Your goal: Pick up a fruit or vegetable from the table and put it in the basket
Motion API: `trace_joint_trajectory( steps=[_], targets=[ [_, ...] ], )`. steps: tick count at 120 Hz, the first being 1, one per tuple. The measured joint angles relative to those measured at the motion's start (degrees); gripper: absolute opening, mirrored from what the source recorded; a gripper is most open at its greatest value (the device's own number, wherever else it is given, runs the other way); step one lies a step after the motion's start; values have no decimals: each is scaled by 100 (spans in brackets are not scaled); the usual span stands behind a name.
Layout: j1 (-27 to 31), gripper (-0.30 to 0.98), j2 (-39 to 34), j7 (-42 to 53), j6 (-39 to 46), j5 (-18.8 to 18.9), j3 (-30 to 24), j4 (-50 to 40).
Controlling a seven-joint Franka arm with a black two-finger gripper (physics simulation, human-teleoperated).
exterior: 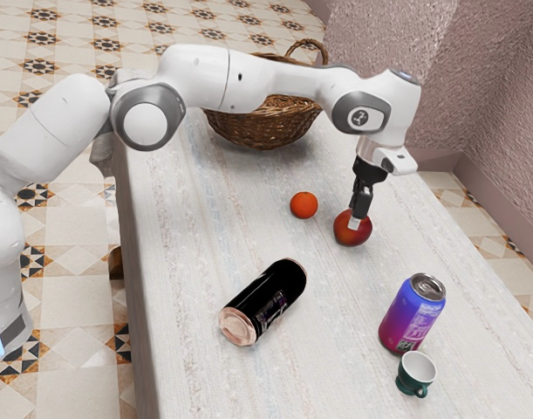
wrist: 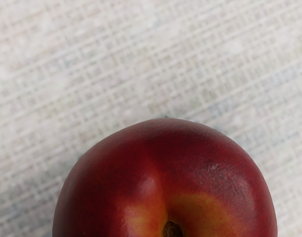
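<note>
The black gripper (exterior: 357,223) points down at the red fruit (exterior: 340,231), its lower end overlapping the fruit's upper part. How wide it stands is unclear from this side. In the wrist view the same red fruit (wrist: 121,182), with a yellowish patch around its stem hollow, lies close under my hand. A small orange fruit (exterior: 304,205) rests on the table nearby, to the exterior view's left of the red one. The brown wicker basket (exterior: 257,129) stands at the table's far end, partly hidden behind the arm.
A black can (exterior: 273,292) lies on its side toward the near part of the pale table (exterior: 187,262). An upright blue-purple can (exterior: 410,316) and a small green cup (exterior: 413,377) stand near the exterior view's lower right.
</note>
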Motion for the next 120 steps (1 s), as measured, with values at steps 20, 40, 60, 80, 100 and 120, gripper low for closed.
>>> trace_joint_trajectory(
  steps=[20, 40, 60, 80, 100, 120],
  targets=[
    [-33, 69, 74, -5, 6, -6, 0, 10],
    [-54, 69, 114, -14, 69, -35, 0, -6],
    [-59, 69, 161, -25, 128, -76, 0, -18],
    [-69, 69, 212, -33, 166, -102, 3, -28],
    [-81, 69, 184, -49, 186, -118, 20, -96],
    [-82, 69, 149, -61, 196, -150, 47, -165]
  ],
)
